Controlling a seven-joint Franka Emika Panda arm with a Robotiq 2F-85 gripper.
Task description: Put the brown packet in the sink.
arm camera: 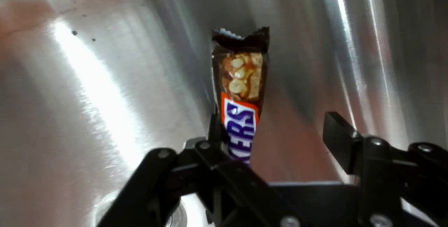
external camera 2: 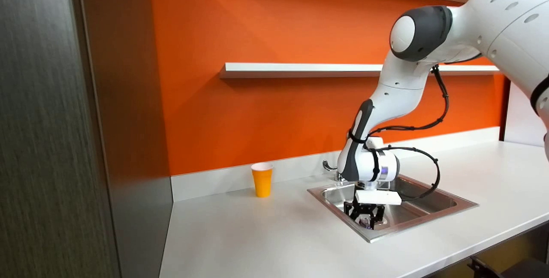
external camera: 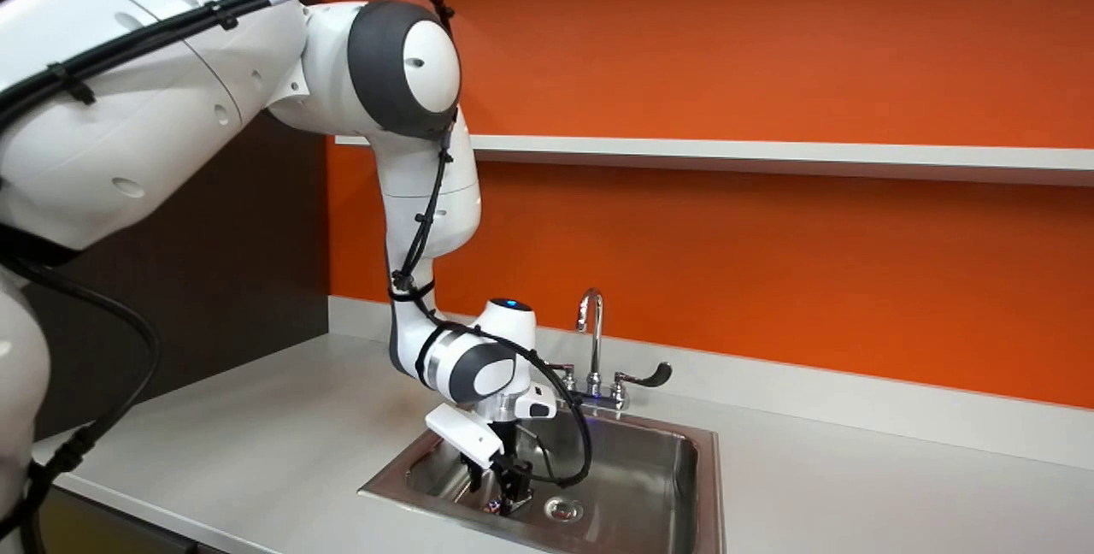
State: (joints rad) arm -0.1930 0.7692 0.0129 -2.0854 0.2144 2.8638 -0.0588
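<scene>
The brown packet [arm camera: 241, 76] is a dark brown candy wrapper with an orange, white and purple label. In the wrist view it stands lengthwise along the left finger, its lower end hidden behind that finger. Its coloured side also shows small in both exterior views [external camera: 493, 505] [external camera 2: 365, 223]. The steel sink [external camera: 711, 494] [external camera 2: 454, 210] surrounds it. My gripper [arm camera: 276, 130] is open, lowered inside the sink basin near its front left in an exterior view [external camera: 496, 486]. The right finger is well apart from the packet. I cannot tell whether the left finger touches it.
The chrome faucet [external camera: 596, 340] with lever handles stands behind the sink, close to the wrist. The drain [external camera: 564, 509] is beside the gripper. A yellow-orange cup [external camera 2: 262, 181] stands on the counter [external camera 2: 240, 235]. A white shelf [external camera: 769, 152] runs along the orange wall.
</scene>
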